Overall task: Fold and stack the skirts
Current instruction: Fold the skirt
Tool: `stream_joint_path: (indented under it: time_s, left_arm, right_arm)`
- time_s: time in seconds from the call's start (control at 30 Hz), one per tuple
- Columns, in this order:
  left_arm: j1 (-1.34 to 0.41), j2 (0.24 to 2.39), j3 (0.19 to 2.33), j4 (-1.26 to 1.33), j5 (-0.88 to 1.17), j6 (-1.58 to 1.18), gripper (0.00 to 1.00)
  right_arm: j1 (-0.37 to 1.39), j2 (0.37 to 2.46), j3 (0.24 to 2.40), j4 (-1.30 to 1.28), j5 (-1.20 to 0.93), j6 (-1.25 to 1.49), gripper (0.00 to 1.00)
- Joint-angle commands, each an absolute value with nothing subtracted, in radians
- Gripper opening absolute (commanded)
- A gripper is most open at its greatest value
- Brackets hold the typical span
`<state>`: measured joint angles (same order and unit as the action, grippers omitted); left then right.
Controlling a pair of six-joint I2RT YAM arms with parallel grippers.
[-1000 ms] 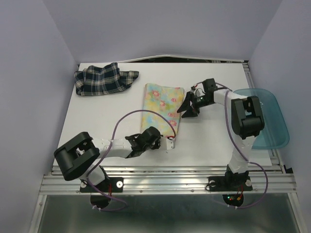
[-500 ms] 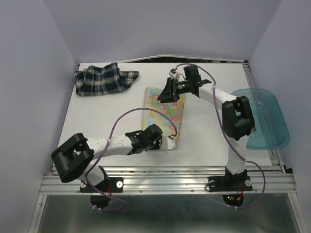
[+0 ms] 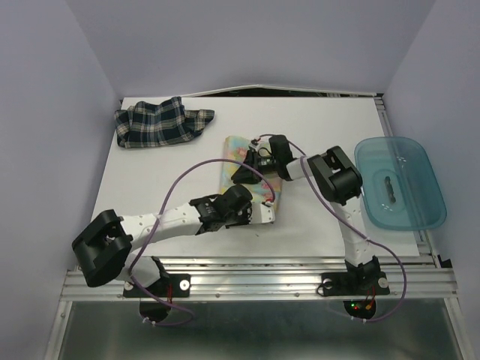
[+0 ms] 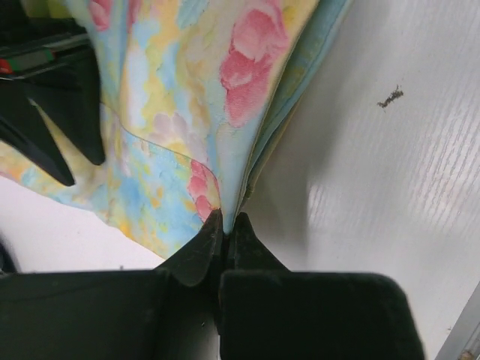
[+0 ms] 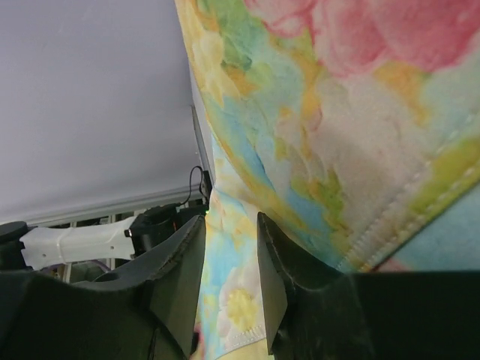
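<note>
Floral skirt [image 3: 231, 152] partly hidden beneath right gripper [image 3: 241, 174] from above, cropped in wrist views, dark speck [image 3: 386, 185] in teal bin [image 3: 424, 169] unidentifiable.

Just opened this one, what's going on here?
Both arms are working on the floral skirt in the middle of the table. The left tool is shut on the skirt's near end, pinching its layers together. The right tool is at the far half, jaws narrowly apart with cloth showing between them, not visibly clamped. The plaid skirt lies crumpled at the far left, untouched, so nothing is stacked yet. The teal bin sits off to the right.
</note>
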<state>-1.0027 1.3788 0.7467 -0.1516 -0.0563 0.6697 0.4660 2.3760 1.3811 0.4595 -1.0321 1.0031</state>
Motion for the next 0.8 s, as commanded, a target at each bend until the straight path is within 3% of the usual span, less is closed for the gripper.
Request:
stream_joint_path:
  time_s: [0.0, 0.43, 0.57, 0.7, 0.77]
  left_arm:
    - [-1.009, 1.293, 0.837, -0.202, -0.048, 0.654, 0.00]
    - [-1.011, 1.272, 0.985, -0.380, 0.001, 0.652, 0.00]
    - [-1.011, 1.270, 1.005, -0.432, 0.070, 0.638, 0.00]
    - [-1.014, 1.256, 0.983, -0.457, 0.118, 0.618, 0.00]
    - [-1.019, 1.252, 0.971, -0.463, 0.135, 0.607, 0.00]
  right_arm:
    - [0.482, 2.381, 1.297, 0.555, -0.979, 1.003, 0.40]
    - [0.571, 2.227, 1.233, 0.454, -1.000, 0.937, 0.45]
    - [0.516, 2.191, 1.400, 0.315, -1.012, 0.761, 0.53]
    - [0.442, 2.229, 1.664, -0.088, -0.942, 0.528, 0.62]
    - [0.408, 2.266, 1.748, -0.167, -0.911, 0.433, 0.64]
